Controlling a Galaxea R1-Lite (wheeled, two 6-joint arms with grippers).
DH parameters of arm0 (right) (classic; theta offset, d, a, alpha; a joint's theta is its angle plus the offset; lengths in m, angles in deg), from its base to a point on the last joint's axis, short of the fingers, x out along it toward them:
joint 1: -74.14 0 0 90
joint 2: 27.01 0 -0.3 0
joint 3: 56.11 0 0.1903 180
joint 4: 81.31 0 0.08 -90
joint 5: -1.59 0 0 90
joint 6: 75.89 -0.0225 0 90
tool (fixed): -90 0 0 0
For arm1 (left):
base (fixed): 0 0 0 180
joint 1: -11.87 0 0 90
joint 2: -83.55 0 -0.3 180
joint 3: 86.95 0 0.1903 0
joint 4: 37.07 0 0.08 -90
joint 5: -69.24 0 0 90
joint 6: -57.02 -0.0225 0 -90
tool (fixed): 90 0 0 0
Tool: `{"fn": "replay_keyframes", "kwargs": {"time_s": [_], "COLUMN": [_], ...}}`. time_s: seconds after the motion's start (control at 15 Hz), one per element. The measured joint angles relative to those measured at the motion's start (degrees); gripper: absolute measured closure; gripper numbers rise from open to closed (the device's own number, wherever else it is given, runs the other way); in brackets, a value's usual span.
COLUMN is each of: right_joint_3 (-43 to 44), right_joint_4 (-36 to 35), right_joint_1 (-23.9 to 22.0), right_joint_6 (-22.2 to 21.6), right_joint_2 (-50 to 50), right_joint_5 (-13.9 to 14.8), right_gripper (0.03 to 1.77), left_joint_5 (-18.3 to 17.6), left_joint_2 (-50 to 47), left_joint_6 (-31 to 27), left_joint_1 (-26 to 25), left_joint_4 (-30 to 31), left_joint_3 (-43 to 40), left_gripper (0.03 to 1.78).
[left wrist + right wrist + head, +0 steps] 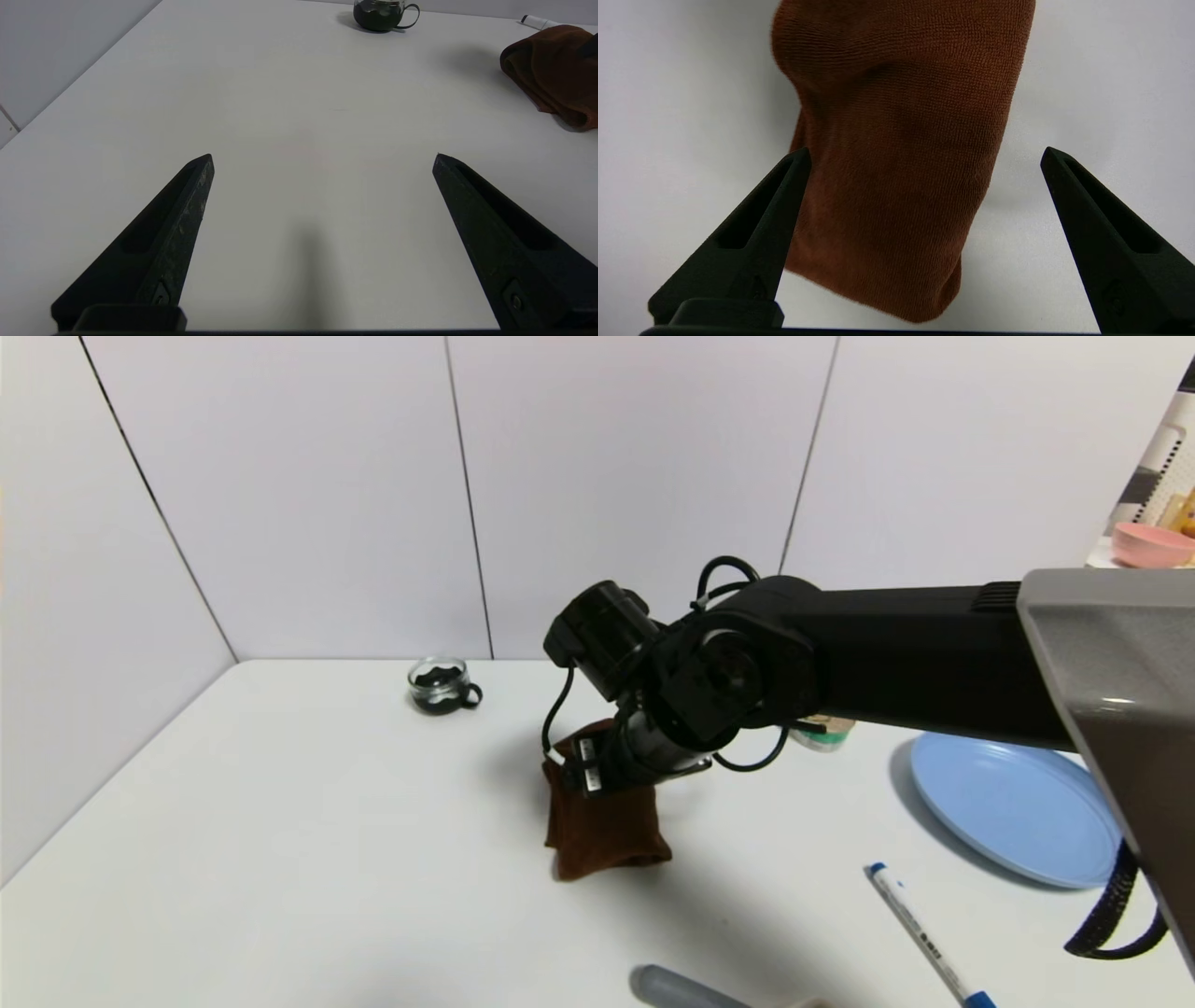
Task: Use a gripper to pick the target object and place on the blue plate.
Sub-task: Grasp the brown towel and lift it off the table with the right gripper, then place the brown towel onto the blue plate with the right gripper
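Two fingers of right gripper (924, 154) spread, straddling brown towel (901, 154) — I'd descend, centre, pinch thick fold. Left gripper (322, 156) parked, open.

I can't read any text from here. The white marker (924, 933) lying at about five o'clock on the table (280, 859) carries a short dark print along its barrel, but it is too small for me to make out. A small white label (588, 753) sits on the right arm's wrist, above the brown towel (607, 831) near the table's centre, and its marks are too fine for me to tell letters or numbers. I find nothing else in either wrist view that bears writing, a brand or a sign.
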Motion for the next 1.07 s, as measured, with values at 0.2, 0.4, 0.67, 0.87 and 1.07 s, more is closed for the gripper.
{"fn": "replay_keyframes", "kwargs": {"time_s": [0.2,0.4,0.67,0.87,1.07], "right_joint_3": [0.1,0.1,0.0,-0.4,-0.9], "right_joint_4": [-0.1,-0.2,-0.2,0.1,0.5], "right_joint_1": [-0.1,0.0,0.1,-0.1,-1.3], "right_joint_6": [0.1,0.1,0.1,0.2,0.7], "right_joint_2": [-1.8,-3.2,-4.2,-3.9,-2.1], "right_joint_5": [0.1,0.0,-0.1,-0.1,-0.4], "right_gripper": [0.1,0.24,0.82,1.2,1.51], "left_joint_5": [0.0,0.0,0.0,0.0,0.0], "left_joint_2": [0.0,0.0,0.0,0.0,0.0], "left_joint_6": [0.0,0.0,0.0,0.0,0.0], "left_joint_1": [0.0,0.0,0.0,0.0,0.0], "left_joint_4": [0.0,0.0,0.0,0.0,0.0], "left_joint_3": [0.0,0.0,0.0,0.0,0.0], "left_gripper": [0.12,0.12,0.12,0.12,0.12]}}
